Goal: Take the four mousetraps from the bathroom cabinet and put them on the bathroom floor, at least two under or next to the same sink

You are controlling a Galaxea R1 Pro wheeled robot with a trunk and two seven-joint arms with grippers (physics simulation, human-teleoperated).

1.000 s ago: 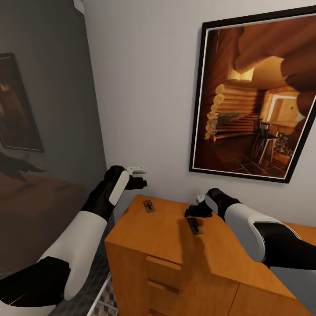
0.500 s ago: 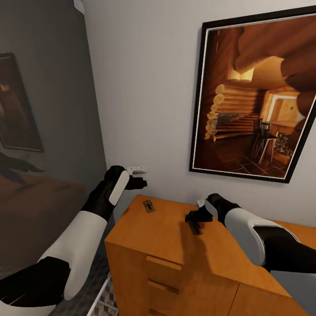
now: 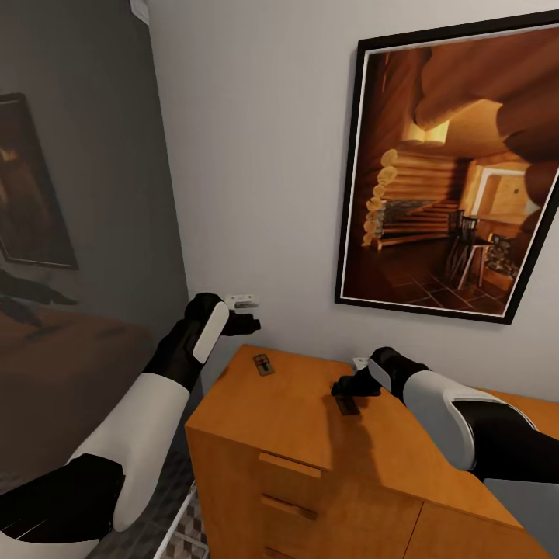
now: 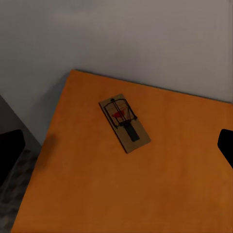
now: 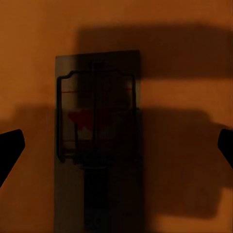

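Two mousetraps lie flat on the top of an orange-brown wooden drawer unit (image 3: 272, 419). One mousetrap (image 3: 263, 364) (image 4: 124, 123) is near the unit's back left corner. My left gripper (image 3: 250, 320) (image 4: 121, 145) hangs open above and to the left of it. The other mousetrap (image 3: 347, 406) (image 5: 97, 145) lies mid-top, shaded by my right gripper (image 3: 341, 386) (image 5: 121, 141). That gripper is open just above it, one fingertip on each side. A strip of bathroom floor (image 3: 186, 536) shows at the lower left. The bathroom sink is out of view.
A large framed picture (image 3: 450, 171) hangs on the white wall behind the unit. A small white wall fitting (image 3: 241, 297) sits beside my left gripper. A grey wall (image 3: 85, 194) stands at the left. A white edge (image 3: 175, 522) borders the tiles.
My right gripper has sunk a little and shifted right, closer over the mid-top mousetrap. The left arm and both traps have stayed put.
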